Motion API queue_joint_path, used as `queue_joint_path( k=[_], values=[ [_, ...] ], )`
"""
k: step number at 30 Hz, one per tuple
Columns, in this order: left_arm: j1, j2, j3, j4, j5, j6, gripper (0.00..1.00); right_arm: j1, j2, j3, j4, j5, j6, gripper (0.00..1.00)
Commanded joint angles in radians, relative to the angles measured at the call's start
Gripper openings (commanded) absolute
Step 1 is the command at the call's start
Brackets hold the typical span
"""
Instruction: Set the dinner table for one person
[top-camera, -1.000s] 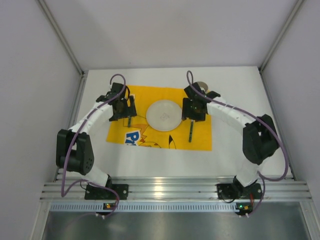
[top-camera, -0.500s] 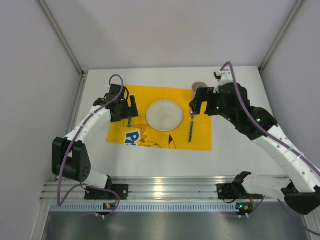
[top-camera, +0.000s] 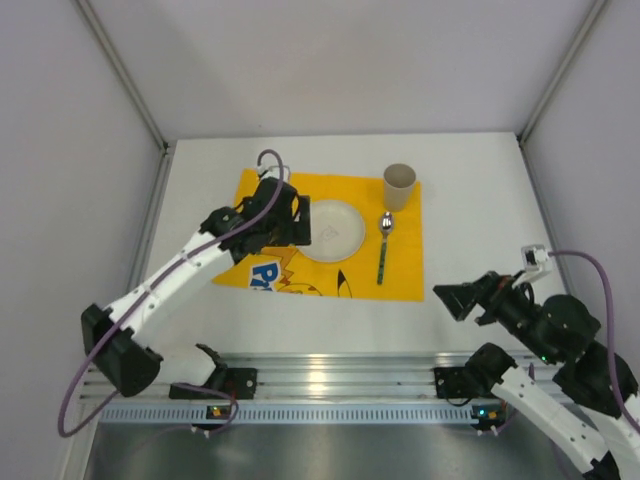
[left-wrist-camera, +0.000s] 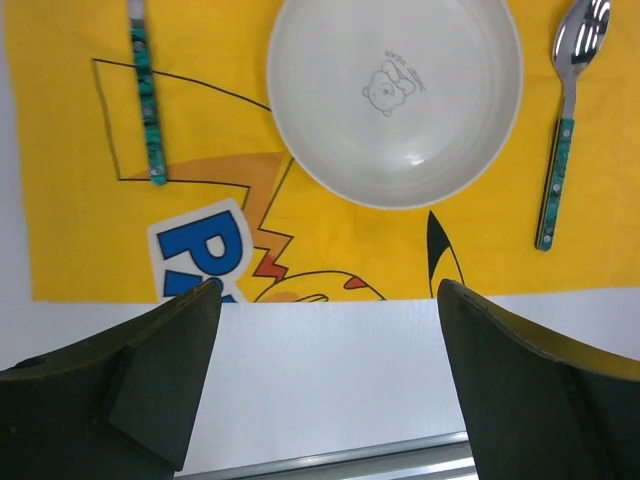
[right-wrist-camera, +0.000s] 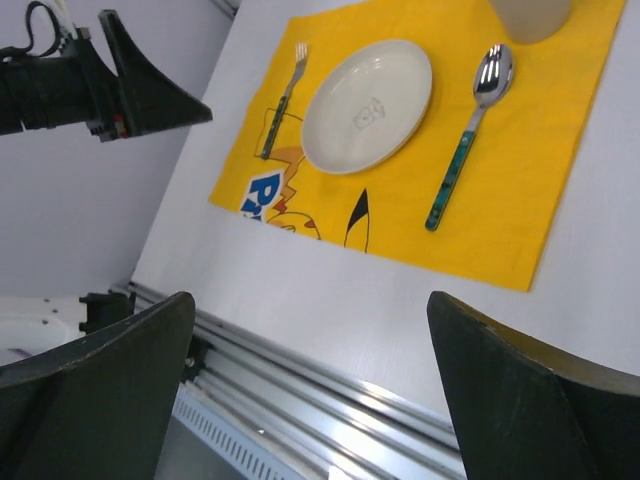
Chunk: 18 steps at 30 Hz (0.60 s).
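The white dinner table (top-camera: 470, 200) carries a yellow mat (top-camera: 405, 270). On the mat lie a white plate (top-camera: 335, 230), a green-handled spoon (top-camera: 382, 250) to its right and a beige cup (top-camera: 399, 186) at the far right corner. The fork (left-wrist-camera: 147, 100) lies left of the plate; my left arm hides it in the top view. My left gripper (top-camera: 292, 226) hovers open and empty above the mat's left half, its fingers (left-wrist-camera: 150, 380) apart. My right gripper (top-camera: 458, 298) is open and empty, held high at the near right, away from the mat.
An aluminium rail (top-camera: 340, 380) runs along the table's near edge. Grey enclosure walls (top-camera: 70, 200) stand on the left, right and back. The right wrist view shows the left gripper (right-wrist-camera: 130, 85) raised above the table's left side.
My right arm has drawn back from the spoon to the near right, uncovering the cup. My left arm has lifted off the fork and swung right, toward the plate.
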Motion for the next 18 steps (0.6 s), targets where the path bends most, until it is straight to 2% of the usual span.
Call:
queue_joint_path(
  k=[1,3,6,11,18],
  values=[
    [0.007,-0.243,-0.089,0.008,-0.17,-0.034,0.94,0.013,-0.126,-0.009,-0.105,-0.078,0.119,1.0],
    [0.007,-0.391,-0.14,0.067,-0.249,-0.021,0.94,0.013,-0.152,0.002,-0.142,-0.069,0.102,1.0],
    [0.005,-0.498,-0.16,0.018,-0.314,0.005,0.95,0.013,-0.134,0.025,-0.202,-0.07,0.07,0.99],
    [0.007,-0.569,-0.144,-0.079,-0.395,0.017,0.95,0.013,-0.088,0.051,-0.237,-0.095,0.026,1.0],
    [0.007,-0.635,-0.208,-0.042,-0.425,0.044,0.95,0.013,-0.088,0.042,-0.222,-0.092,0.007,1.0]
  ],
)
